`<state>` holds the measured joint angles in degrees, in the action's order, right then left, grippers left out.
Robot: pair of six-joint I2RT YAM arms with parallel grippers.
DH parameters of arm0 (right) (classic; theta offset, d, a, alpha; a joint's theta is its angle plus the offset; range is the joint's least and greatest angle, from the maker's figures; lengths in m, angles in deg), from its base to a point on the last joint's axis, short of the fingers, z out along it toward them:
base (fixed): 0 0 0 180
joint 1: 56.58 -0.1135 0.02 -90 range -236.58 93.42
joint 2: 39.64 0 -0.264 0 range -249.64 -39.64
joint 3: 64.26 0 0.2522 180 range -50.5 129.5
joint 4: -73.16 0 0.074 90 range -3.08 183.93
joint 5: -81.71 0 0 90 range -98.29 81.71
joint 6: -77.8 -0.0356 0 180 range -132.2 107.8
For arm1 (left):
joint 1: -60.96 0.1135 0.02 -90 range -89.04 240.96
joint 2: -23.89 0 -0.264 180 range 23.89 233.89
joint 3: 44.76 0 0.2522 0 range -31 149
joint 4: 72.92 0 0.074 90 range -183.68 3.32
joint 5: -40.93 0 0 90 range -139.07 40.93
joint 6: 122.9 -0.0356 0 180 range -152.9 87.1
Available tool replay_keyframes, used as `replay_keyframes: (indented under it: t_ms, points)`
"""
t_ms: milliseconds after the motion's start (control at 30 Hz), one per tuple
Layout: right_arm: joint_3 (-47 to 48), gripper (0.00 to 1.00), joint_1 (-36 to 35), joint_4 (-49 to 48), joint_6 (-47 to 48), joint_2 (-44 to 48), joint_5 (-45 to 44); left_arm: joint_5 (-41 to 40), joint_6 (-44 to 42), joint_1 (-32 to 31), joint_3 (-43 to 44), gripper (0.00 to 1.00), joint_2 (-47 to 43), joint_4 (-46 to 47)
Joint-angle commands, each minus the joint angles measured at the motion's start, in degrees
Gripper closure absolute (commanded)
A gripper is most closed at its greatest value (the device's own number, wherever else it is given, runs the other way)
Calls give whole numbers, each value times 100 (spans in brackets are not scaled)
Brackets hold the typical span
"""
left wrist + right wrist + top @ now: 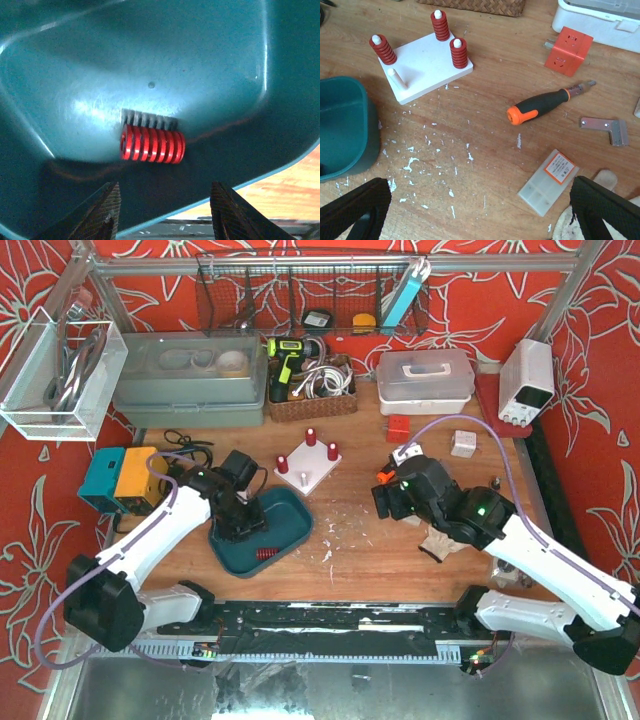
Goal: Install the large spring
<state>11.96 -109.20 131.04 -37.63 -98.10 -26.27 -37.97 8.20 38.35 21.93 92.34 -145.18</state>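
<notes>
L gripper [165,200] was held over teal tray [210,60], jaws apart, nothing clamped; red spring [152,144] was seen lying on tray floor (just ahead of fingertips). Peg board [425,60] w/ one peg bare. R gripper [480,200] was held wide apart, empty.

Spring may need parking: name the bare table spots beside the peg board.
Bare wood: between the peg board and the screwdriver, and between the teal tray and the clear case. Crowded around the bracket and orange plug.
</notes>
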Motion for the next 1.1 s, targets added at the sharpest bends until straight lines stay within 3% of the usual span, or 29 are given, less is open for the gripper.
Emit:
replay_keyframes:
  t_ms: [0, 233, 300, 400, 467, 1067]
  points:
    - [-82, 2, 19, 146, 184, 308, -77, 347, 1501, -23, 305, 47, 14, -295]
    - [-102, 1, 23, 82, 318, 569, 3, 519, 4801, -72, 428, 52, -235, 163]
    - [-115, 2, 23, 104, 384, 669, 13, 403, 5238, -102, 519, 57, -138, -97]
    - [-161, 1, 20, 179, 477, 785, -28, 109, 5564, -107, 755, 63, 156, -671]
    - [-193, 1, 20, 282, 474, 841, -113, 64, 5716, -112, 786, 62, 337, -830]
    - [-387, 1, 16, 467, 469, 992, -328, 149, 5944, -136, -136, 56, 865, -357]
